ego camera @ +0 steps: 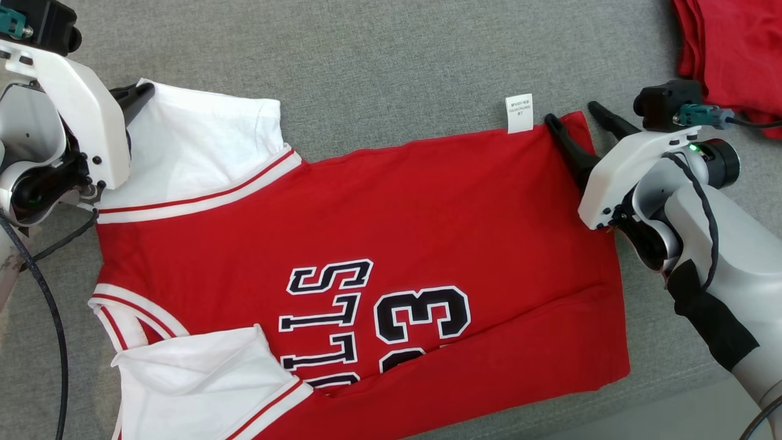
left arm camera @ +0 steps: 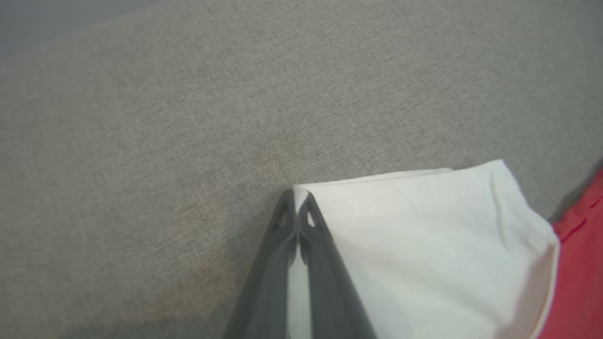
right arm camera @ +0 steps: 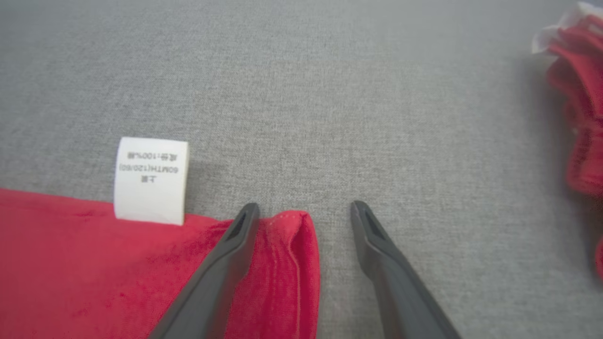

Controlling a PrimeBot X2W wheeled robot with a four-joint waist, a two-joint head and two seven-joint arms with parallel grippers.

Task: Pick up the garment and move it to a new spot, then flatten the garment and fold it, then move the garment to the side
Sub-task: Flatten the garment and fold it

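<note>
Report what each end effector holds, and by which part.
The left end effector is shut on the jersey, pinching the corner of its white sleeve. The right end effector is open, straddling the red hem corner, holding nothing.

The scene is lit brightly and evenly from above; only faint, soft shadows are cast, as beside the label (right arm camera: 150, 179) on the grey table (ego camera: 397, 55). The head view is rendered sharp. The left wrist view is softened throughout, its upper left corner darkened, and the left tool (left arm camera: 296, 197) is blurred low down. In the right wrist view the red pile (right arm camera: 577, 117) at the edge is thrown out of focus.
</note>
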